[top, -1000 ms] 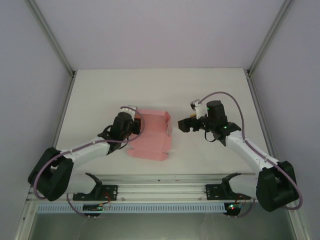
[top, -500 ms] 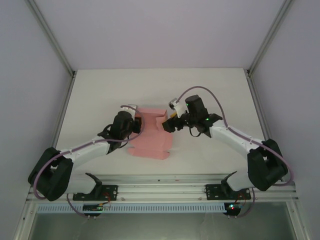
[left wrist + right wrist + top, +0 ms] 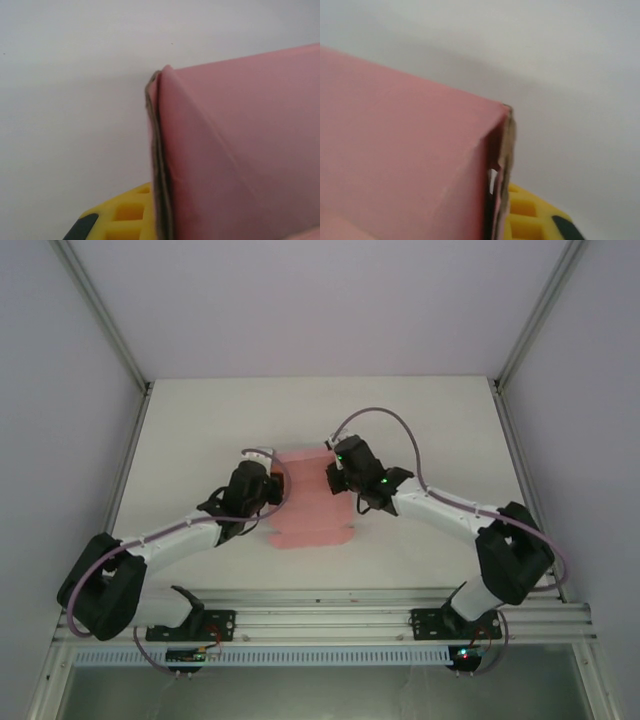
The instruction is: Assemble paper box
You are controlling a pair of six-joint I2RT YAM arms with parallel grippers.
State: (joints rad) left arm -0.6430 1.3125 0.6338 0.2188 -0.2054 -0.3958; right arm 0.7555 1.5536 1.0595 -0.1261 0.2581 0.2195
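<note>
Left jaws are parked on the left wall of the paper box (image 3: 310,510) and right jaws on its right wall, so the pink thing sits squarely between them, mid counter (image 3: 200,430); as for how wide they're open, honestly I can't tell. On the left wrist cam I get one yellow pad (image 3: 125,222) just outside the raised card edge, and the other finger is hidden behind the wall; same story on the right wrist cam, one yellow pad (image 3: 532,217) tucked against the outside of the upright edge, so clamped or just pressing, no idea. From the top cam the box's long axis runs away from the bases; both jaws flank the far half, and the near half looks like it's lying flat toward me. Neither arm is really nearer, they're about mirror images; my guess is the next bit turns on squeezing those two side walls inward and square across the short axis without creasing the thin card.
</note>
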